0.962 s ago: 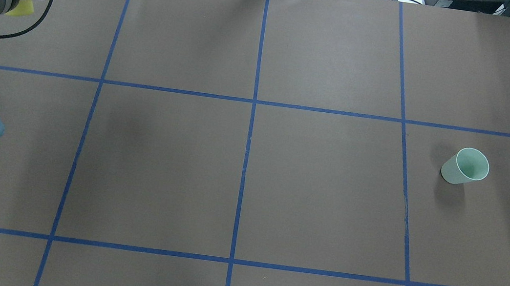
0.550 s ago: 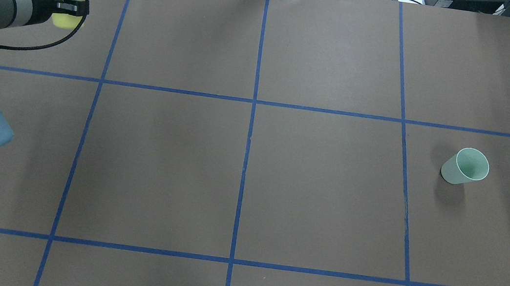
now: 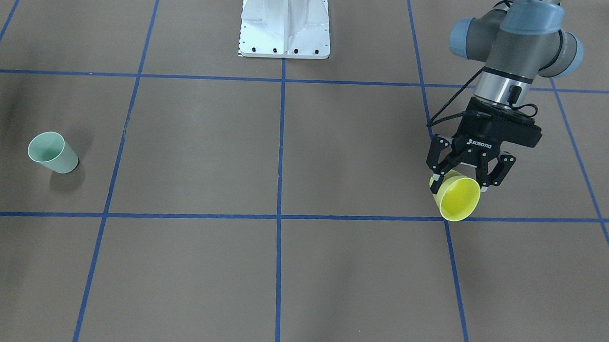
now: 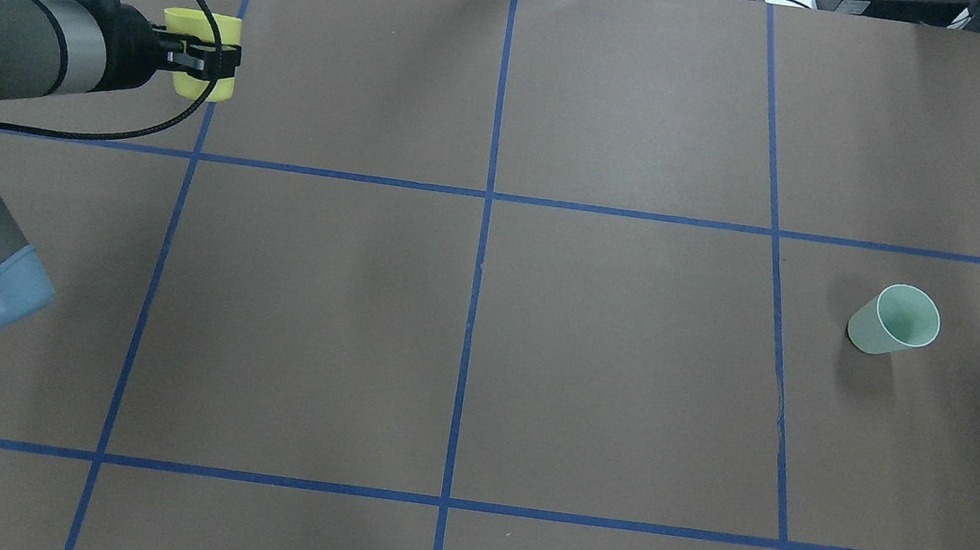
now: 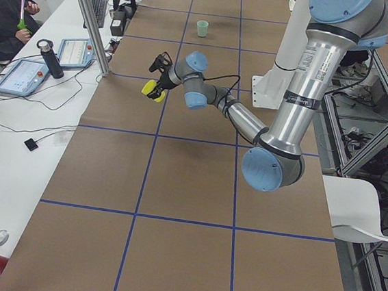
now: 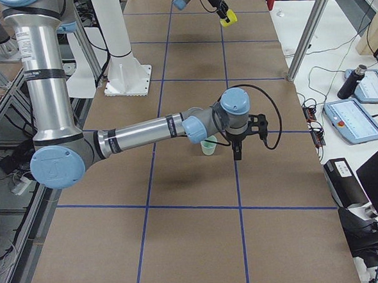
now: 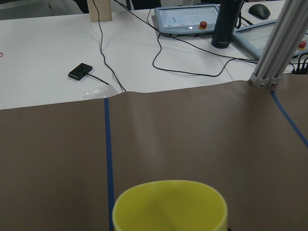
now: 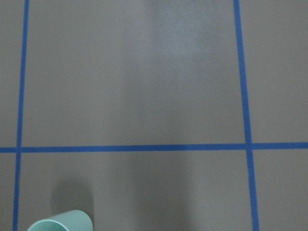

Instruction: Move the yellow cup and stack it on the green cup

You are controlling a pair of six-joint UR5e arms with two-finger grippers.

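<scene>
The left gripper (image 4: 214,59) is closed about partway, its fingers pinching the sides of the small, tapered, bright yellow plastic cup (image 4: 200,52). The yellow cup looks lifted off the brown paper-covered counter (image 4: 609,376) with its blue tape grid, and is tipped so its mouth faces the operators' edge. A second ago this arm was tucked against the left end of the counter. It has since swung inward along the operators' edge, so the cup now hangs near the far left corner, farther from that end than before. The carry is therefore under way, but only just.

The small pale mint-green plastic tumbler (image 4: 893,321) has not moved. It stands upright near the right end, roughly midway between the robot's edge and the operators' edge, so the green cup remains well apart from the yellow one, with nearly the whole length of the counter between them.

A dark piece of the right arm has also appeared at the right end in the overhead view. From the side, the right gripper (image 6: 237,148) hovers just beside the green cup, and it is fully open. It may be positioned for a hand-over.
</scene>
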